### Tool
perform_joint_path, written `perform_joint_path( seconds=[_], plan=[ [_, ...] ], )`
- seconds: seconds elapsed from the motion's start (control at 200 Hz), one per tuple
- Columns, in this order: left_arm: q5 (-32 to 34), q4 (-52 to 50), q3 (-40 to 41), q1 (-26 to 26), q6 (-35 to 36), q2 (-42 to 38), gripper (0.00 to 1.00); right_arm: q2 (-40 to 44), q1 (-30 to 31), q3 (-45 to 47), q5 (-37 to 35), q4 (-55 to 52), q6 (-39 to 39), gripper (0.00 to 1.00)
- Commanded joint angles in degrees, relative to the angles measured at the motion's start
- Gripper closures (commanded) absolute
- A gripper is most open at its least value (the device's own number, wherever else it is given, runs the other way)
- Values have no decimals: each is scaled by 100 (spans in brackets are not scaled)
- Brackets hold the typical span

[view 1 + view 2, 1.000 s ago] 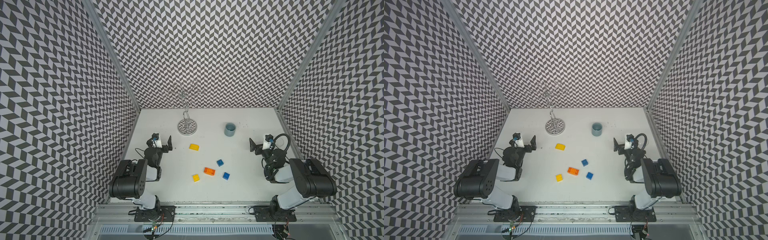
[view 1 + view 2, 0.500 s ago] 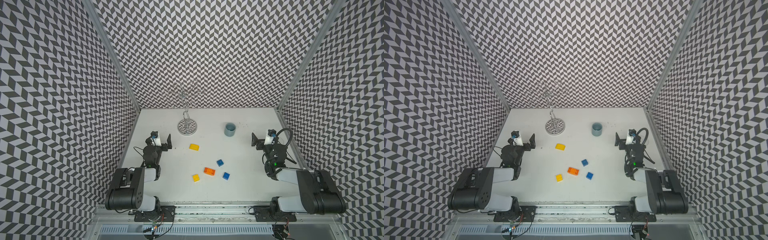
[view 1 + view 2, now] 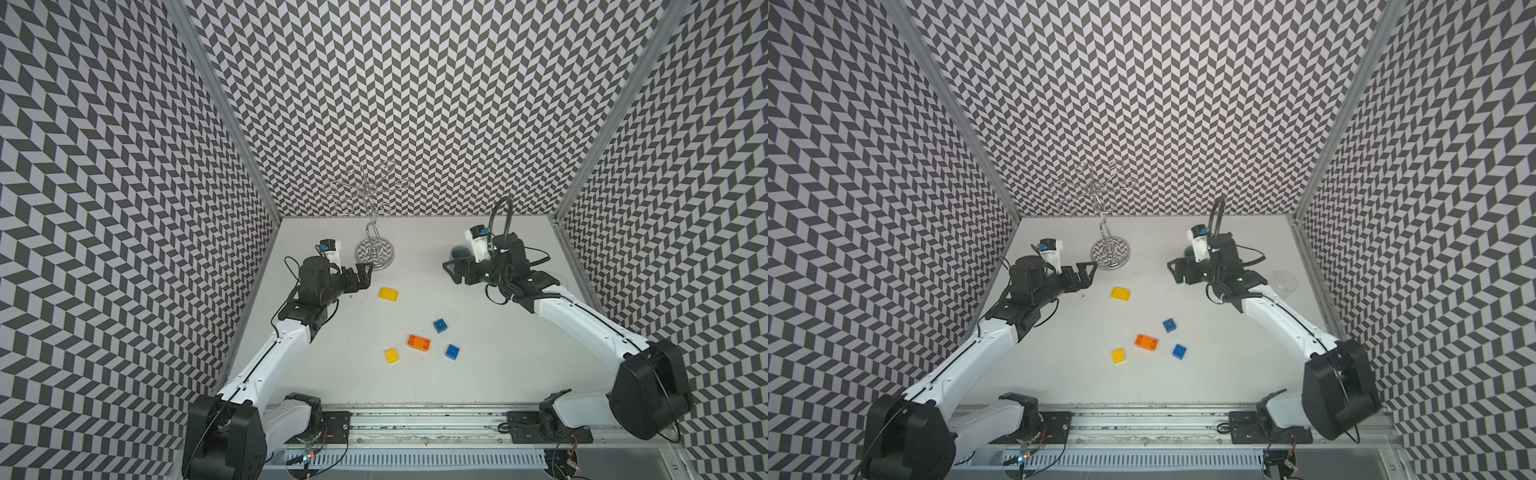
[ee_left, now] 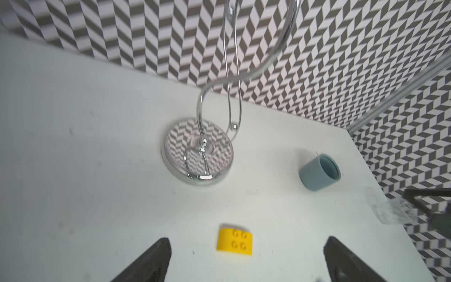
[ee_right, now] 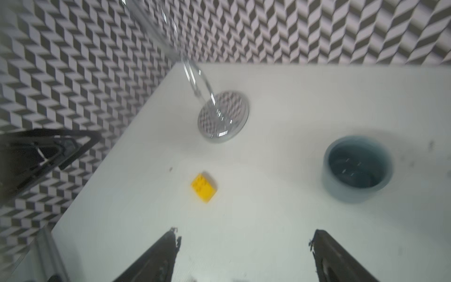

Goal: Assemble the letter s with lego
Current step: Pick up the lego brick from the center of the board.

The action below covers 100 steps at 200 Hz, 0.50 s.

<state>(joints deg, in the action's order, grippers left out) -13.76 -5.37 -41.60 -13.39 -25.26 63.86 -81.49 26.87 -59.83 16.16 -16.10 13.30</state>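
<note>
Five lego bricks lie loose and apart on the white table; no letter s is in view. In both top views a sloped yellow brick (image 3: 388, 294) (image 3: 1120, 293) sits farthest back. Nearer the front are an orange brick (image 3: 419, 343), a square yellow brick (image 3: 391, 355) and two blue bricks (image 3: 440, 325) (image 3: 452, 351). My left gripper (image 3: 365, 270) (image 4: 247, 240) hangs open just left of the sloped yellow brick (image 4: 234, 241), holding nothing. My right gripper (image 3: 451, 268) (image 5: 245, 232) hangs open and empty at the back right, far from the sloped yellow brick (image 5: 204, 187).
A chrome wire stand (image 3: 375, 251) (image 4: 197, 156) rises at the back, close to the left gripper. A grey-blue cup (image 4: 319, 172) (image 5: 357, 168) stands beside the right gripper. A clear glass piece (image 3: 1285, 281) lies near the right wall. Patterned walls enclose three sides.
Both arms have unfolded from their tucked pose and stretched out over the table, carrying the grippers higher and inward. The bricks have not moved.
</note>
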Motion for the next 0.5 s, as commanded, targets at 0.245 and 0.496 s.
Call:
perform_joint_path(
  seconds=[0.245,0.496],
  plan=[
    [-905,-1156,1065,-1137,-1490,-630,1,-1104,1095,-362,-505,-1557,127,29],
    [-816,-983,1501,-1351,-1755,-1040,0,-1439,1335,-104,-927,-1507,217,33]
  ],
)
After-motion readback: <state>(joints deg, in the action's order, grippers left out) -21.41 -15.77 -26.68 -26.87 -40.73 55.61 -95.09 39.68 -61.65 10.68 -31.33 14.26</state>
